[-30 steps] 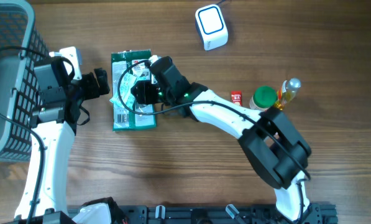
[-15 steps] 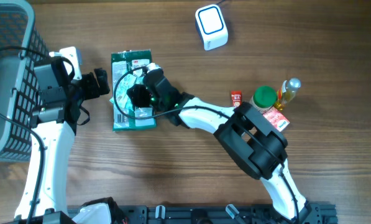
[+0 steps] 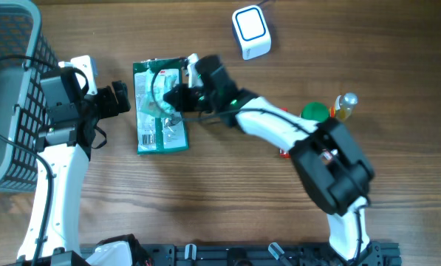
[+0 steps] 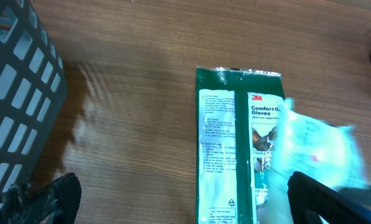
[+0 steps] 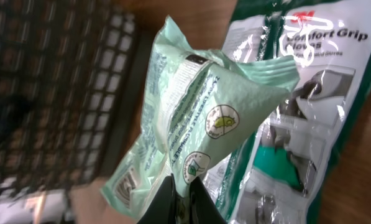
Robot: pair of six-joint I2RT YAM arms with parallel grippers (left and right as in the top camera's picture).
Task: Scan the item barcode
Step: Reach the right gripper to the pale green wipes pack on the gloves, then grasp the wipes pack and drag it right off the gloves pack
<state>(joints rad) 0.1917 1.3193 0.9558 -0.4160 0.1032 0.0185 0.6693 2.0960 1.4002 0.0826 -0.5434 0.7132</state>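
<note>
Item: pale green crinkled plastic pouch, lifted over the flat dark green glove pack.
Right tool: clenched on the pouch's edge.
Left tool: released, beside the pack.
Counter: brown wood grain.
Overhead: grey mesh basket far left, white box scanner at the far edge.
Right wrist only: the pouch's printed text.

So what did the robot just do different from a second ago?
The right gripper snapped shut on the pale green packet and is lifting it off the green glove pack, shifting a little toward the white scanner. The left gripper stayed open and still; glove pack, scanner and basket did not move.
</note>
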